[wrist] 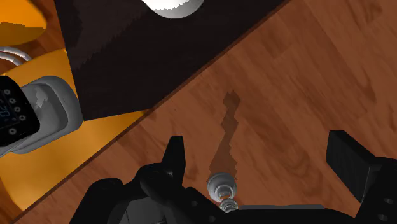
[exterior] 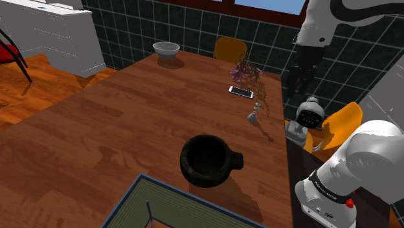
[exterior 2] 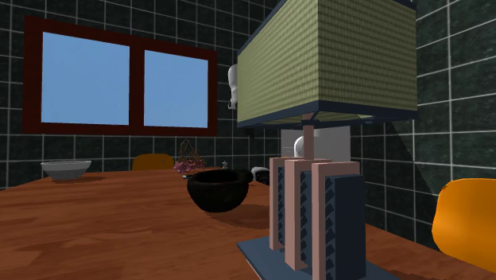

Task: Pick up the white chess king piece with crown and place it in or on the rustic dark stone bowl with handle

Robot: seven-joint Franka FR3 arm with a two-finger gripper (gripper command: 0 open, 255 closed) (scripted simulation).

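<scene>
The pale grey chess king [exterior: 254, 114] stands on the wooden table near the edge at the shoulder view's right. The dark stone bowl with a stub handle [exterior: 208, 160] sits nearer the camera, empty; it also shows as the dark bowl [exterior 2: 218, 191] behind the lamp. My black gripper [exterior: 298, 85] hangs well above the table edge, up and to the right of the king. In the wrist view the gripper [wrist: 261, 153] is open, its fingers [wrist: 173, 156] wide apart. The king [wrist: 222, 188] lies far below between them, close to the palm, untouched.
A phone [exterior: 241, 92] and a purple flower sprig [exterior: 247, 71] lie beyond the king. A white bowl [exterior: 166, 48] stands at the far end. A green-shaded lamp [exterior: 188, 204] rises at the near edge. Orange chairs [exterior: 343, 120] and a grey device [exterior: 307, 120] flank the right side.
</scene>
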